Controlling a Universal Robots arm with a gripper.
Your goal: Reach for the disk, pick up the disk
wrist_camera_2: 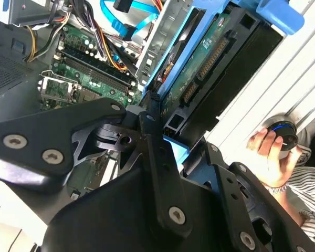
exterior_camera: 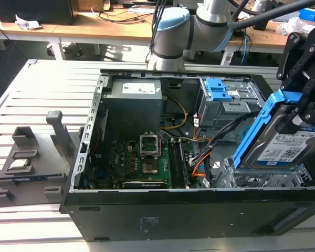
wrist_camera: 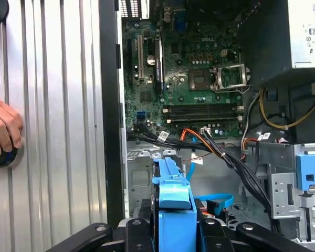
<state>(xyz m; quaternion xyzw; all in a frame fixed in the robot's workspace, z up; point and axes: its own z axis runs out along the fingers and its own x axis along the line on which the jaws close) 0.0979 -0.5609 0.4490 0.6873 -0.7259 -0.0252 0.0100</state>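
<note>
Now the black gripper (exterior_camera: 303,107) pinches the disk (exterior_camera: 283,142) by its top end — its fingers press on the broad faces. The disk is tilted and lifted partly out of the metal drive cage (exterior_camera: 262,178), at the exterior view's right end of the open computer case (exterior_camera: 163,210). Its white-and-blue label faces out. Inside the case lies a green motherboard (exterior_camera: 142,163). Beside the case, a person's hand (wrist_camera: 2,128) rests on a round black knob (wrist_camera: 4,156) — seen in the first wrist view.
</note>
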